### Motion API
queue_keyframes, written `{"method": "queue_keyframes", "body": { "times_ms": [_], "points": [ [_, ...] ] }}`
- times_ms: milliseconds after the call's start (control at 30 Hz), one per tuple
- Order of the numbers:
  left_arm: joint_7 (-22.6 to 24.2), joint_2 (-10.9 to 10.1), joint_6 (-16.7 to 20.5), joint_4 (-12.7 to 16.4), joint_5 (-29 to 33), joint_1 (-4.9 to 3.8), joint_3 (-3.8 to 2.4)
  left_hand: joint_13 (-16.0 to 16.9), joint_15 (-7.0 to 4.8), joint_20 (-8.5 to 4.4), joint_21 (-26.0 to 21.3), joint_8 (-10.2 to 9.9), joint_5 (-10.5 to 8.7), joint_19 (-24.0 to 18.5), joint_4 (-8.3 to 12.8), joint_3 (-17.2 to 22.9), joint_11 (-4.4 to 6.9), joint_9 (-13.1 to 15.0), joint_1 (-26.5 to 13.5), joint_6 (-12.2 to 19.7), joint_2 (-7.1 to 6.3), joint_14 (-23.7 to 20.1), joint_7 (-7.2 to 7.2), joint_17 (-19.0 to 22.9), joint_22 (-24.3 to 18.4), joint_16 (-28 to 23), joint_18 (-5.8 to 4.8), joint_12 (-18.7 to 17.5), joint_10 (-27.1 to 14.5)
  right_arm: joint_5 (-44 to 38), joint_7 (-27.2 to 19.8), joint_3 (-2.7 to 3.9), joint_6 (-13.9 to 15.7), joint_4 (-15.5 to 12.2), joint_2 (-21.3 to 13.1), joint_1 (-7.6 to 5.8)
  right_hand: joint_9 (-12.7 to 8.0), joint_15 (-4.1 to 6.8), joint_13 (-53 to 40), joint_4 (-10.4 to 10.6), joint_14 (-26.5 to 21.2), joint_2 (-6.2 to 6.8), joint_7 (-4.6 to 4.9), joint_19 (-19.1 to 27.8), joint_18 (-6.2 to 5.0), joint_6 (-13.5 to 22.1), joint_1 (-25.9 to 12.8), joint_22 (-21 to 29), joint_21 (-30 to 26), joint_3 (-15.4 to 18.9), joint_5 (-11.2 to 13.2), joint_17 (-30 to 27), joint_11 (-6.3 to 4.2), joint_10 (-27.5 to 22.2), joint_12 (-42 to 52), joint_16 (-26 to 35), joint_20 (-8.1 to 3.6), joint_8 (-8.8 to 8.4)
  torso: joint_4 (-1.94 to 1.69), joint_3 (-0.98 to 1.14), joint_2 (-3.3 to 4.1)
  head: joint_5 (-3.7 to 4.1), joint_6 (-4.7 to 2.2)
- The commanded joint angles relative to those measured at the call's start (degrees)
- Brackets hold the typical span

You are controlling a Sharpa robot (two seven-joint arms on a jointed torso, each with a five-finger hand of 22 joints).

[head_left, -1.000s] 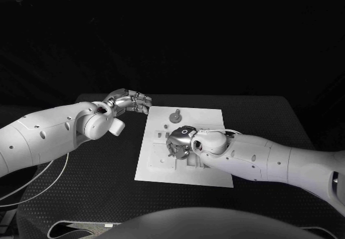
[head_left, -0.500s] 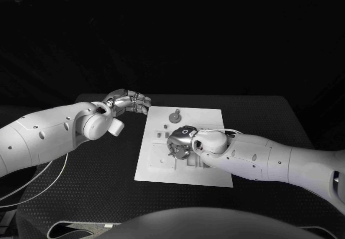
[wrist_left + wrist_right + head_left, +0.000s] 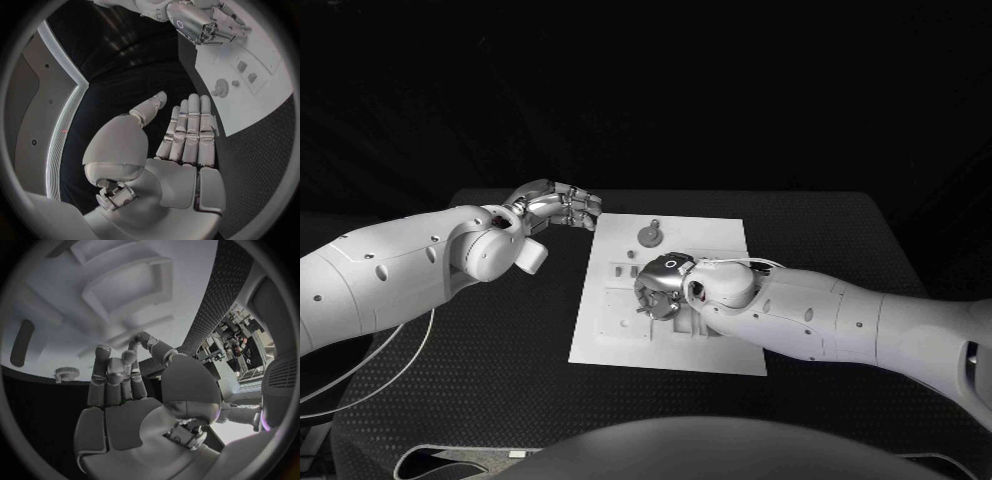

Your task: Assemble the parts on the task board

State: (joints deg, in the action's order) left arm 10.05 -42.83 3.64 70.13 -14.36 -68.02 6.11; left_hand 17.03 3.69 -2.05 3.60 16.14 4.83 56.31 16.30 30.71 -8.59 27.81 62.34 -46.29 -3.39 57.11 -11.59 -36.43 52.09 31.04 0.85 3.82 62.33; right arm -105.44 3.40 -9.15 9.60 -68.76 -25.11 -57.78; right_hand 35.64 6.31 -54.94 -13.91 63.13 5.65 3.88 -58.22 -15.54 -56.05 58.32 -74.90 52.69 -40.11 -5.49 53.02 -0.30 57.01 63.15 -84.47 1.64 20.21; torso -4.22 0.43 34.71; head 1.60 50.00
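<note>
Currently, step: right hand (image 3: 661, 285) working low over mid task board (image 3: 718, 355), fingers on its raised slots.
Right grasp: cannot tell if anything is held.
Left hand (image 3: 564, 207): empty, fingers straight, off board's far-left corner.
Round part (image 3: 651, 236): far end of board.
Next: probably seat a part squarely.

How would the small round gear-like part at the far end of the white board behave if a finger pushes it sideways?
The round part looks small, so probably light. It seems seated on the task board, so it may turn rather than slide.

Left robot hand (image 3: 181, 145) lies flat (nothing held), right robot hand (image 3: 119, 390) has its fingers curled over the board.
</note>
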Motion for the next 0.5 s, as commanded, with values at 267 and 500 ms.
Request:
{"method": "queue_keyframes", "body": {
  "times_ms": [267,500],
  "points": [
    [0.08,-0.16,0.16,0.19,0.08,-0.08,-0.04,-0.07,0.18,0.25,0.27,0.19,0.3,-0.05,-0.1,0.16,-0.12,-0.08,-0.34,0.44,0.01,0.29,-0.07,-0.1,-0.13,-0.24,-0.47,0.22,-0.43,-0.27,0.03,-0.64,-3.95,0.51,-0.57,0.73,-1.86,-0.38,0.07,-2.63,-0.45,-4.06,2.06,0.71,0.54,-1.59,1.53,-1.14,-0.37,-0.16,0.04,-0.27,0.11,-0.57,-0.25,0.01,0.31,-0.99,-0.01,0.02,0.0,-0.02,0.0],
    [-0.14,-0.18,0.3,0.22,0.04,-0.08,-0.04,-0.09,0.19,0.25,0.26,0.18,0.31,-0.06,-0.13,0.17,-0.14,-0.09,-0.39,0.49,0.04,0.28,-0.09,-0.15,-0.17,-0.3,-0.47,0.22,-0.47,-0.5,-0.4,-0.64,-1.26,0.04,-0.81,0.73,-1.75,-0.2,-0.06,-2.8,0.08,-4.87,1.75,0.27,0.54,-2.52,1.97,-1.24,0.15,0.03,0.06,-0.27,-0.18,0.1,0.3,-0.62,0.13,-0.73,0.0,0.01,-0.01,0.11,0.0]
  ]
}}
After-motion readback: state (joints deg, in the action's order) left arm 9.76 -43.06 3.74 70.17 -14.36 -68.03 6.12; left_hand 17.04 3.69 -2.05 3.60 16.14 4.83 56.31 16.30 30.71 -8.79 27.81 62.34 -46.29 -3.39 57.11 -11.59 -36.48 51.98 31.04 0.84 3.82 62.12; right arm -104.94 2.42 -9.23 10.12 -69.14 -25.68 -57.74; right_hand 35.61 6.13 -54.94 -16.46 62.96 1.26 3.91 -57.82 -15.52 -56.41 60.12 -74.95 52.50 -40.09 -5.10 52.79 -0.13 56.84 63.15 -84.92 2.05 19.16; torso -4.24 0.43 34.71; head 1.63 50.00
